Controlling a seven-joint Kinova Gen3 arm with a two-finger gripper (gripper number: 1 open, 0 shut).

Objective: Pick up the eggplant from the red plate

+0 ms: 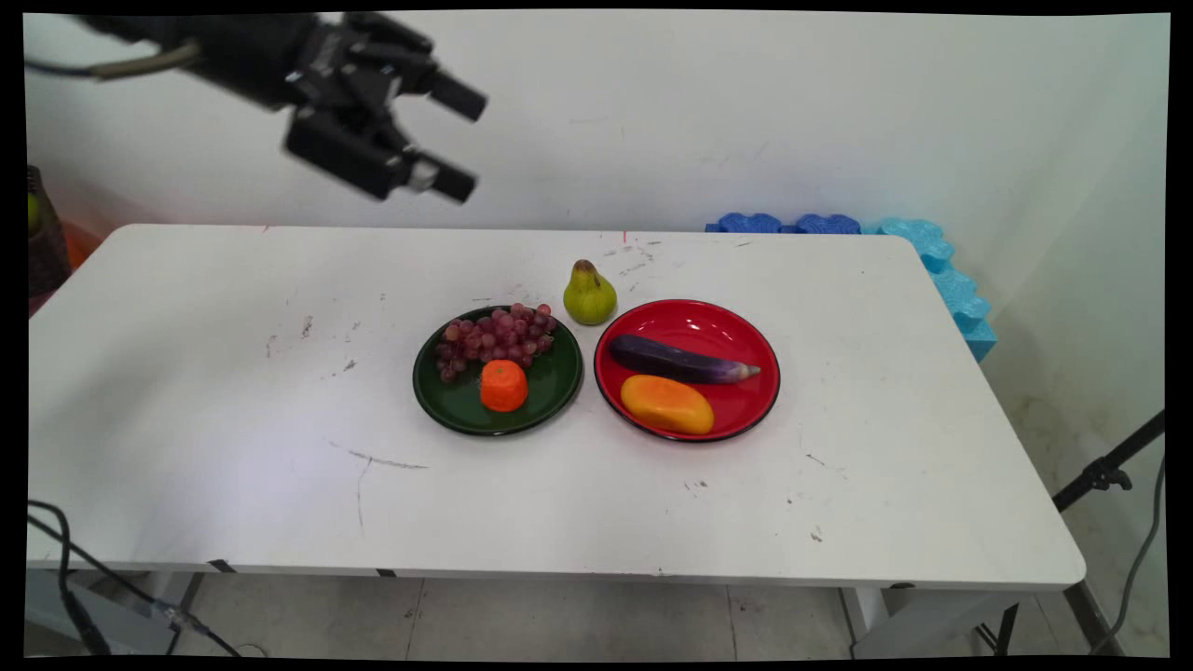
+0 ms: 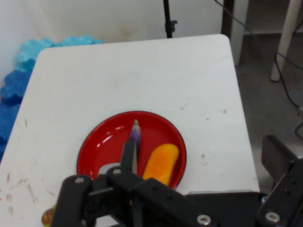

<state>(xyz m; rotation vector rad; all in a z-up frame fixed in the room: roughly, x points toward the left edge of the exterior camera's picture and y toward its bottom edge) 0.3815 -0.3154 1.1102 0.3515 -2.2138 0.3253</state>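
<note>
Bench [image 1: 233,485] edge sits closest to me. Tool [image 1: 463,140] is up high, spread, gripping nothing, touching nothing. Well below it: green plate [image 1: 559,382] with grapes [image 1: 494,337] and an orange fruit [image 1: 504,385], pear [image 1: 589,294] just behind. Red plate [image 2: 102,142], ahead of the tool, holds an eggplant [image 2: 136,134] and a mango [image 2: 161,163], both lying flat, intact.

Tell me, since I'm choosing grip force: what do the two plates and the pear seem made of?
Red plate and green plate: probably glossy plastic or glazed ceramic, judging by bright highlights. Pear: likely plastic imitation, uniformly smooth and shiny.
</note>
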